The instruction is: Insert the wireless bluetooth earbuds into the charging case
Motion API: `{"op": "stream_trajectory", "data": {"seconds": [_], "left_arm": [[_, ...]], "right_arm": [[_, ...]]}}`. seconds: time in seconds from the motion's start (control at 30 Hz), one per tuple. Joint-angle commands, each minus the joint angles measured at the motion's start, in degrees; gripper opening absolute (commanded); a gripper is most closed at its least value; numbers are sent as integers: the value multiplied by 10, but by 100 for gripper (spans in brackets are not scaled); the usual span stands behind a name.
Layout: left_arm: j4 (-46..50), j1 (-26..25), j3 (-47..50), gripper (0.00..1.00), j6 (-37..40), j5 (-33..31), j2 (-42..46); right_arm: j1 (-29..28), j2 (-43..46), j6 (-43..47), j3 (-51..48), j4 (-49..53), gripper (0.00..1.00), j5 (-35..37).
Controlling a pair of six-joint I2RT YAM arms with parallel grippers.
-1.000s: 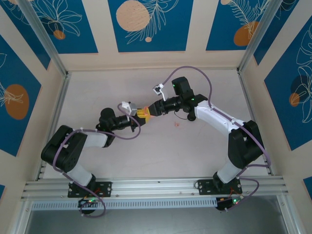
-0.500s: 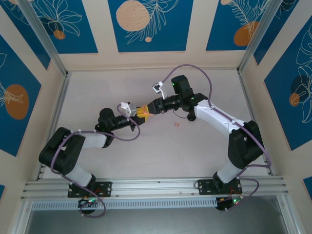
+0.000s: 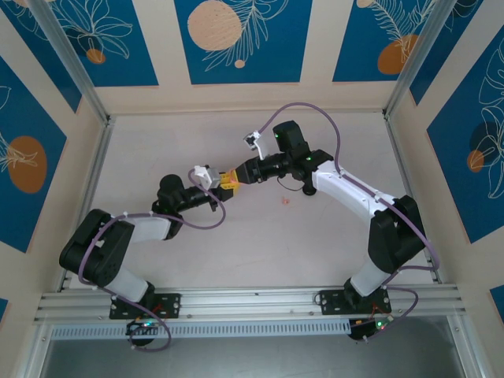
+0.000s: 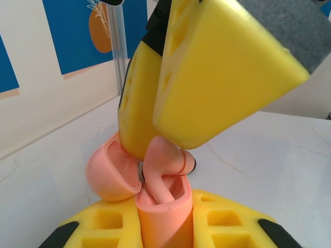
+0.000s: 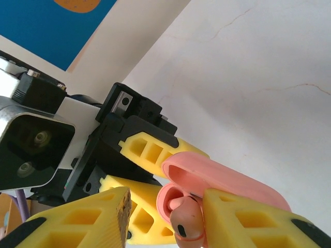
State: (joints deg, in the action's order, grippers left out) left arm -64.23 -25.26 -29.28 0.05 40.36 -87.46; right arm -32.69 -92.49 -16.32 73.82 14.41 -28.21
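My left gripper (image 4: pixel 165 230) is shut on the pink charging case (image 4: pixel 164 219), held upright with its lid (image 4: pixel 109 173) swung open to the left. One pink earbud (image 4: pixel 168 157) stands with its stem down in the case's cavity and its head above the rim. My right gripper (image 5: pixel 166 200) is right over the case, jaws apart. In the right wrist view the earbud (image 5: pixel 187 225) rests against the right finger (image 5: pixel 248 222), with a gap to the left finger (image 5: pixel 83 219). From above, both grippers (image 3: pixel 233 181) meet mid-table. The other earbud (image 3: pixel 285 200) lies on the table.
The pale table (image 3: pixel 315 236) lies bare around the two arms. Aluminium rails (image 3: pixel 87 173) and blue-patterned walls close it in on the left, right and back. The right arm's purple cable (image 3: pixel 315 114) loops above its wrist.
Both grippers have crept slightly up together, staying joined at the case. The right wrist is still close to the left gripper.
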Motion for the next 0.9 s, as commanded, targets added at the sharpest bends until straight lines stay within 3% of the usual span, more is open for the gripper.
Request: {"op": "stream_trajectory", "data": {"seconds": [0.0,0.53,0.87], "left_arm": [[-43,-18,0,16,20,33,23],[-41,-20,11,16,32,-4,27],[-37,-22,12,16,36,-6,33]], "right_arm": [[-7,-2,-3,9,17,42,27],[-4,13,-59,12,43,42,83],[-4,28,-62,4,43,42,72]]}}
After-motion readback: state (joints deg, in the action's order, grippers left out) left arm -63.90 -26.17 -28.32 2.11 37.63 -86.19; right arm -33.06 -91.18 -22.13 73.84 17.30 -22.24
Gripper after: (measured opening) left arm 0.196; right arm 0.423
